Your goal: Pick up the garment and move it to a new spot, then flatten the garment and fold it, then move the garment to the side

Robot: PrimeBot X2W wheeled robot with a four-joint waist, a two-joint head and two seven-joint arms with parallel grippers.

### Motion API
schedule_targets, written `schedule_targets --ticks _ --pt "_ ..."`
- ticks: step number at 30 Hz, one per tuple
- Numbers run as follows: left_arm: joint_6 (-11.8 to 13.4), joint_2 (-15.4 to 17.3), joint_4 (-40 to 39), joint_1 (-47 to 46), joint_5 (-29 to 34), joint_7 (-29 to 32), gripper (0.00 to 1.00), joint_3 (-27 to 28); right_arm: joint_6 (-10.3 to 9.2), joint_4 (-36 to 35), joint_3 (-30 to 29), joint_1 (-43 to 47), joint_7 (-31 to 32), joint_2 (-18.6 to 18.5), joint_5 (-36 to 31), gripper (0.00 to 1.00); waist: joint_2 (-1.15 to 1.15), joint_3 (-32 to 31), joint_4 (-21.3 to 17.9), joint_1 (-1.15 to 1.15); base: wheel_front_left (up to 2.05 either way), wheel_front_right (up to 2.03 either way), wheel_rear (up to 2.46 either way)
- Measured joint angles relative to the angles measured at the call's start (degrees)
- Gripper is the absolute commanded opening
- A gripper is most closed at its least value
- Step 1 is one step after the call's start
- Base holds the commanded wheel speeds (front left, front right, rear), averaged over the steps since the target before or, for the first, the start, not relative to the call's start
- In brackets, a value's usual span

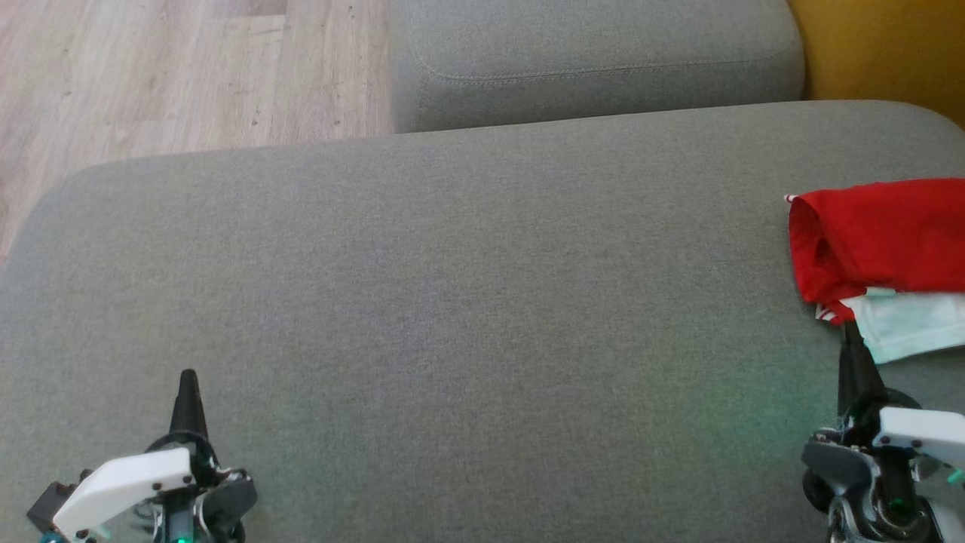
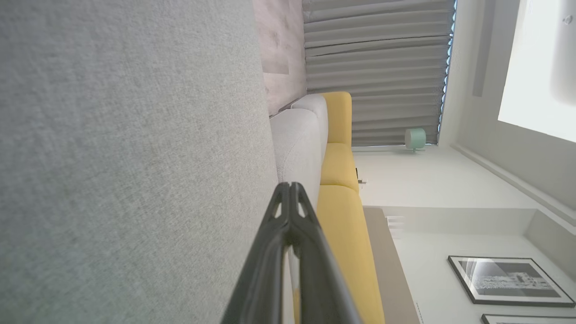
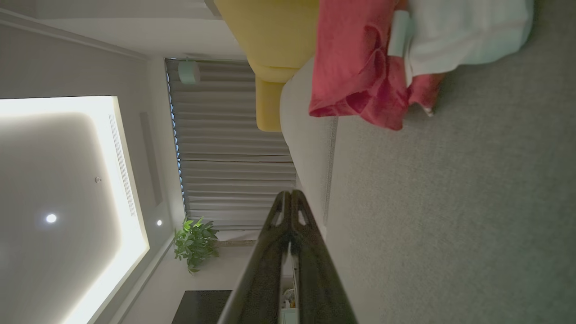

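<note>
I see the garment (image 1: 867, 241) red with a pale mint-white part and red-white striped trim. Seat cushion (image 1: 452, 286) plain grey weave. Sofa (image 1: 882, 45) behind mustard yellow. Floor (image 1: 151, 75) light wood grain. Left gripper (image 1: 187, 377), right gripper (image 1: 850, 332): black fingers, white shells.

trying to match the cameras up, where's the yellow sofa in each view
head view: yellow sofa in the top right corner
left wrist view: yellow sofa from the centre down to the bottom edge
right wrist view: yellow sofa at top centre
shared landmark: the smaller grey cushion beside it
</note>
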Motion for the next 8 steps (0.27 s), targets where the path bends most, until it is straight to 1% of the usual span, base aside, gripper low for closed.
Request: schedule_targets --ticks 5,8 --pt "-0.45 -0.01 -0.12 -0.04 -2.82 0.74 0.0 0.34 0.0 -0.25 -0.15 -0.27 0.77 0.0 3.31 0.0 0.0 0.01 -0.04 0.0 0.0 0.0 0.0" --pt "-0.46 -0.01 -0.12 -0.04 -3.12 0.96 0.0 0.4 0.0 -0.25 -0.2 -0.27 0.79 0.0 3.72 0.0 0.0 0.01 -0.04 0.0 0.0 0.0 0.0"
